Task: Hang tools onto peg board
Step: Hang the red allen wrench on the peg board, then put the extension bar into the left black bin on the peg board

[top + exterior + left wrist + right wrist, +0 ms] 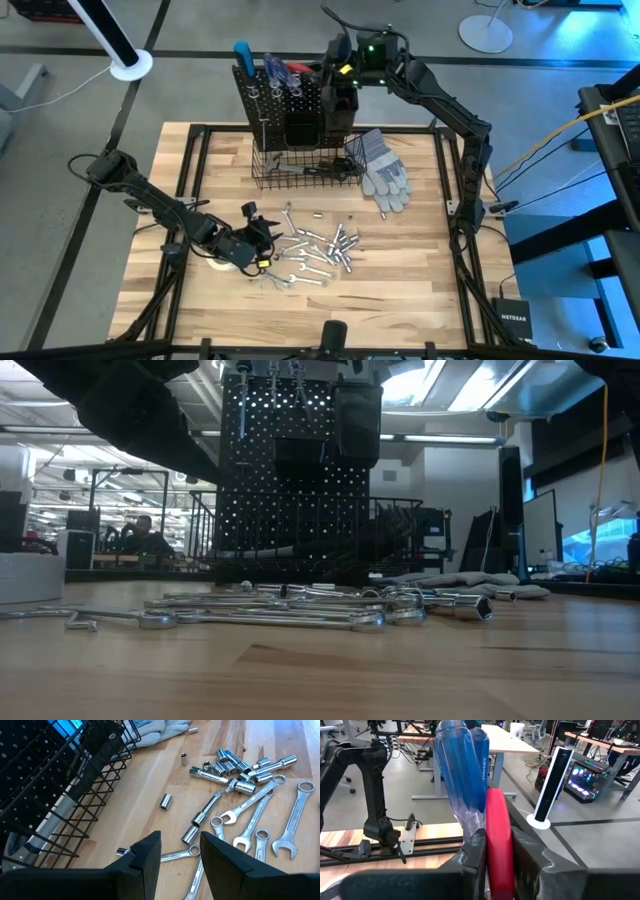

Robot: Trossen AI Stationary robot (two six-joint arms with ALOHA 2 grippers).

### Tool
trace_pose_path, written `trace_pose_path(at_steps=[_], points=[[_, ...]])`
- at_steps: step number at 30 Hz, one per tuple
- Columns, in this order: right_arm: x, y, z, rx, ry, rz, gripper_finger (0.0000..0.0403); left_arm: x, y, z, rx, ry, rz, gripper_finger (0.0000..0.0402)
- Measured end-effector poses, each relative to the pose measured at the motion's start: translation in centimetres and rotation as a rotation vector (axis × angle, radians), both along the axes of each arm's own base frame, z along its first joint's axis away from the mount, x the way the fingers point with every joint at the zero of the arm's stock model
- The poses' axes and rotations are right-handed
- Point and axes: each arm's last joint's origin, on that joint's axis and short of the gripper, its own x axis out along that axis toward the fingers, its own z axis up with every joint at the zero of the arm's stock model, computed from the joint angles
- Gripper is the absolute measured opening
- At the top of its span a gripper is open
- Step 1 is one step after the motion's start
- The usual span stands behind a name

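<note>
The left end effector (180,852) hovers open over loose wrenches (310,250) on the worktop (420,280). The peg board (290,95) stands above its wire basket (300,170). Grey gloves (382,170) lie beside it. The right end effector (497,852) grips a red-handled tool (498,835) at the board's top.

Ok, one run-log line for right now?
left gripper: open over wrenches | right gripper: shut on red handle at peg board

"HUSKY" runs along the blue screwdriver handle (462,775); "NETGEAR" marks the black box (515,318).
</note>
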Motion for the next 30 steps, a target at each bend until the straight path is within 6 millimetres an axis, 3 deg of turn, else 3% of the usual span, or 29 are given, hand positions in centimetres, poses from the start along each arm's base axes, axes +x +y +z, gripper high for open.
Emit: trace_pose_path(at_steps=[7, 18, 24, 30], points=[[0.0, 0.0, -0.2, 0.001, 0.019, 0.001, 0.0085, 0.0, 0.0, 0.0, -0.001, -0.001, 0.001, 0.0128], [0.5, -0.3, -0.6, 0.01, 0.014, -0.014, 0.0181, 0.0, 0.0, 0.0, 0.018, 0.01, -0.011, 0.0128], [-1.4, 0.7, 1.2, -0.003, -0.008, -0.017, 0.0204, 0.0, 0.0, 0.0, 0.035, 0.017, -0.022, 0.0128], [-3.5, 3.6, 2.5, 0.017, 0.054, 0.029, 0.0204, 0.0, 0.0, 0.0, 0.06, 0.032, -0.039, 0.0128]])
